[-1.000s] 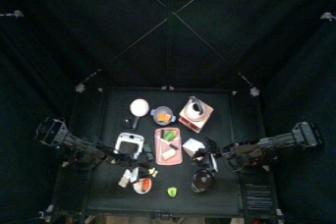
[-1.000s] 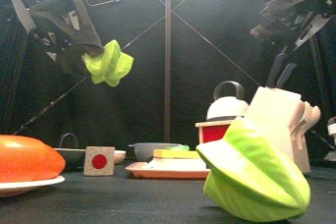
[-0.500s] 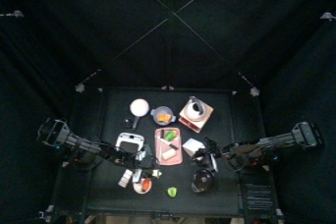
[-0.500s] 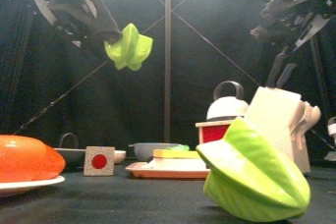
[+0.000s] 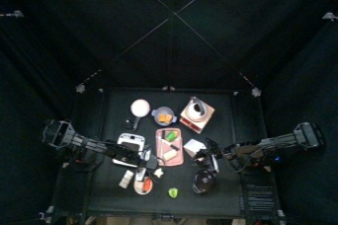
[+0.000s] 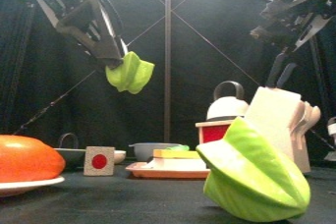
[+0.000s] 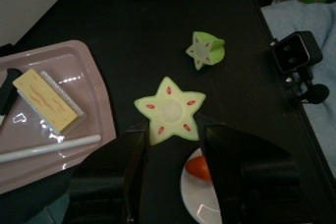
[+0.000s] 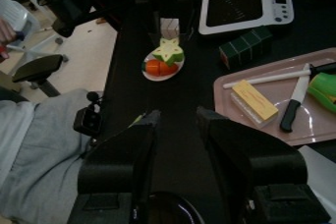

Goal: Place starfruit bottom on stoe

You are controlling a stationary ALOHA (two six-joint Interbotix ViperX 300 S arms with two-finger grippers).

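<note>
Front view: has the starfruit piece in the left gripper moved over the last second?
Yes. The starfruit piece in the left gripper has shifted toward the vertical pole at the middle and hangs slightly lower.

I see a yellow-green starfruit piece (image 6: 130, 73), a pink tray (image 7: 53, 110), a black table (image 7: 256, 100), and an orange-red tomato (image 6: 24, 158).

Top high overhead, front table-level, wrists looking down
</note>
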